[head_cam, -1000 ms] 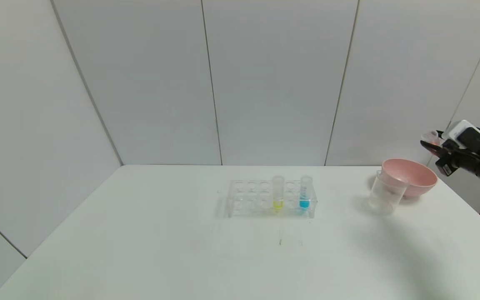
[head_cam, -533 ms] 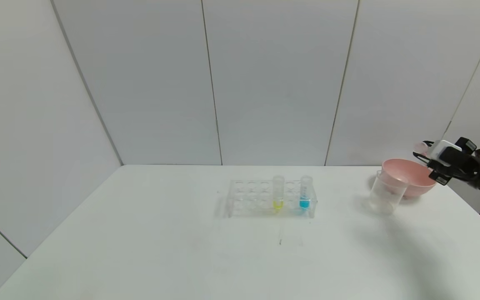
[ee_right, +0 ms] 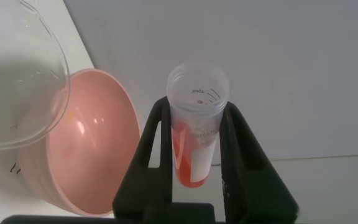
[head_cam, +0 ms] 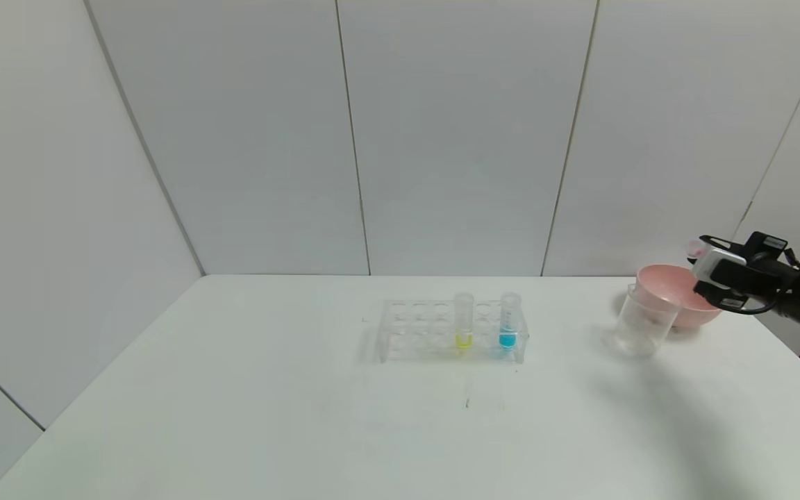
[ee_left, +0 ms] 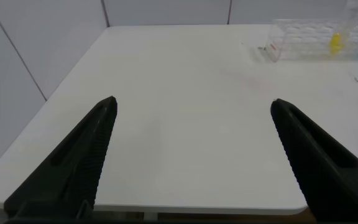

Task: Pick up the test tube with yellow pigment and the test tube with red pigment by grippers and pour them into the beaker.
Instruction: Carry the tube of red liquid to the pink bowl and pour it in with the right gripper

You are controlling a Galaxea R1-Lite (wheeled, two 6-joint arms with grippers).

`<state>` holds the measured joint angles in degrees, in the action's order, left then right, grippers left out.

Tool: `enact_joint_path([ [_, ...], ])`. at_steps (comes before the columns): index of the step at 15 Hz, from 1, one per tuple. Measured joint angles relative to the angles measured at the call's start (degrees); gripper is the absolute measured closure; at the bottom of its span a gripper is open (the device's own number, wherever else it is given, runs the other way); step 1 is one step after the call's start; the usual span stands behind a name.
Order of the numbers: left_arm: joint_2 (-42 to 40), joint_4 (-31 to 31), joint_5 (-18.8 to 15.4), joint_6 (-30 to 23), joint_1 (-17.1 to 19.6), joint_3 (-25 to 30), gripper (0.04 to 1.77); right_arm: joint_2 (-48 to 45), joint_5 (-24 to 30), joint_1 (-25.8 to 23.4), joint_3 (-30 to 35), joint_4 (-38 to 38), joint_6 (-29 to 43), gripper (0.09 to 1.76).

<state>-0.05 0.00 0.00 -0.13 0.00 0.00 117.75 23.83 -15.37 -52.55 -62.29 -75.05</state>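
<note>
The right hand point(ee_right: 194, 149), clenched on the test tube with red pigment point(ee_right: 194, 134), has tipped it nearly level beside the beaker point(head_cam: 643, 321); pouring looks imminent. The left hand point(ee_left: 191, 162) hangs released.

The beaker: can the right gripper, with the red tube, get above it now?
Probably yes. The right gripper holds the red tube over the pink bowl, and the beaker stands right beside, open, with nothing between.

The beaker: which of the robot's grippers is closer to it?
The right. The right gripper, holding the test tube with red pigment, is just beyond the beaker, above the pink bowl. The left gripper hangs over the table's opposite end.
</note>
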Motion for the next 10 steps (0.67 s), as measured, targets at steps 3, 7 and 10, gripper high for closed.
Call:
enact_joint_path([
  [3, 0.0, 0.0, -0.02, -0.02, 0.0, 0.0, 0.05, 0.59, 0.0, 0.38, 1.9, -3.21, -3.21, 1.34],
  [7, 0.0, 0.0, 0.0, -0.02, 0.0, 0.0, 0.05, 0.94, -0.52, -0.13, 3.24, -3.21, -6.66, 1.34],
  [10, 0.0, 0.0, -0.02, 0.0, 0.0, 0.0, 0.05, 0.94, -1.72, -0.2, 3.39, -3.39, -9.25, 1.34],
])
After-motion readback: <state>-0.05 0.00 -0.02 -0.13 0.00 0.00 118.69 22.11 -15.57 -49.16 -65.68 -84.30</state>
